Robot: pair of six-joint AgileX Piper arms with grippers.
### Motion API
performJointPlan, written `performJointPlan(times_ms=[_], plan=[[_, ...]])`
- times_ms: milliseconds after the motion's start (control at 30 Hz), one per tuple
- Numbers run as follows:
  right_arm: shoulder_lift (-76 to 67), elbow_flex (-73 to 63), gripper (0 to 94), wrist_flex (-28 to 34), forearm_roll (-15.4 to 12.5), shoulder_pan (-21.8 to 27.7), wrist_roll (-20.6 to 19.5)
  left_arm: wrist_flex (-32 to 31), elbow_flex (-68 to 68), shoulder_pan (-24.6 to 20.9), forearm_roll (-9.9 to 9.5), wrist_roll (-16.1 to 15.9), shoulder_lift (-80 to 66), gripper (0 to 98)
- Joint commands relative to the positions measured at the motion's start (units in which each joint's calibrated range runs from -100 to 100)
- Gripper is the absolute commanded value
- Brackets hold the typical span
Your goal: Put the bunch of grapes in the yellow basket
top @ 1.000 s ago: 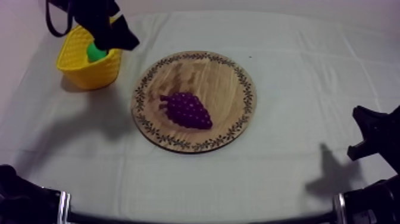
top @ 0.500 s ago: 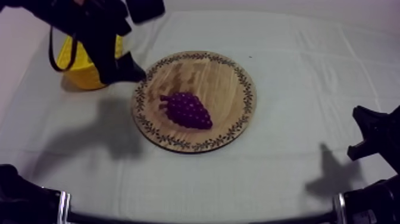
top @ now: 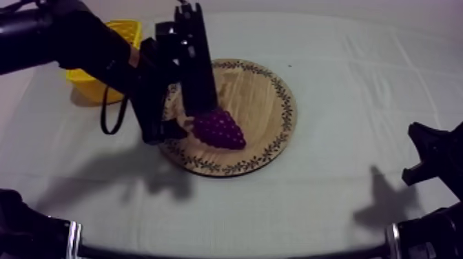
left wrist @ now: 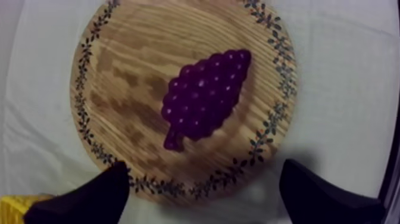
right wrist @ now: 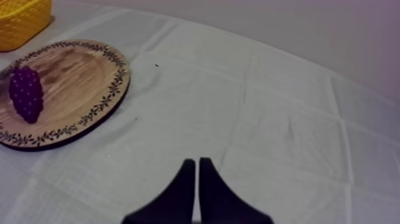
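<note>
The bunch of grapes [top: 220,129] lies flat on the round wooden board [top: 260,103], a little left of the board's middle and well inside the patterned rim. It is a purple cluster with pale dots. In the left wrist view the grapes [left wrist: 205,98] lie slantwise on the wood grain of the board [left wrist: 131,53], the short stem end pointing toward the near fingers and the narrow tip away from them.

The left gripper [top: 184,122] is over the left part of the board, right at the stem end of the grapes. Its arm comes in from the upper left and crosses in front of the yellow basket [top: 89,86]. In its own view the left gripper [left wrist: 206,167] has its two black fingers [left wrist: 89,199] spread wide — they stand near the board's rim on either side, with nothing between them and the grapes just beyond, not gripped.

The basket stands on the grey-white cloth [top: 344,76] at the far left, near the board's left edge but apart from it.

The right gripper [top: 428,153] sits low at the table's right side, well apart from the board. In the right wrist view the right gripper [right wrist: 197,162] has its fingers pressed together in a narrow wedge, holding nothing. Across the cloth from it lie the board [right wrist: 74,74], the grapes [right wrist: 26,93] on it and — beyond the board — the basket [right wrist: 21,21].
</note>
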Motion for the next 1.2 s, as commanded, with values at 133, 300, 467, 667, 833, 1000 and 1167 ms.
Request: performJointPlan(times_ms=[133, 300, 467, 667, 833, 1000, 1167], plan=[[0.0, 0.0, 0.4, 0.0, 0.0, 0.0, 0.0, -7.5, 0.5, 0.5, -0.68, -0.5, 6.6, 94.9], [0.0, 0.0, 0.4, 0.0, 0.0, 0.0, 0.0, -16.1, 2.1, 0.6, -1.54, -1.4, 11.9, 93.5], [0.0, 0.0, 0.4, 0.0, 0.0, 0.0, 0.0, -19.4, 0.5, 0.5, -1.70, -1.8, 16.4, 92.5], [0.0, 0.0, 0.4, 0.0, 0.0, 0.0, 0.0, -21.7, -2.8, 0.7, -1.75, -1.7, 21.4, 92.3], [0.0, 0.0, 0.4, 0.0, 0.0, 0.0, 0.0, -22.4, -5.5, 0.8, -1.84, -1.9, 25.5, 92.0], [0.0, 0.0, 0.4, 0.0, 0.0, 0.0, 0.0, -22.5, -8.0, 0.9, -2.33, -1.6, 28.9, 92.8], [0.0, 0.0, 0.4, 0.0, 0.0, 0.0, 0.0, -22.5, -10.1, 0.9, -3.47, -0.6, 31.4, 93.8]])
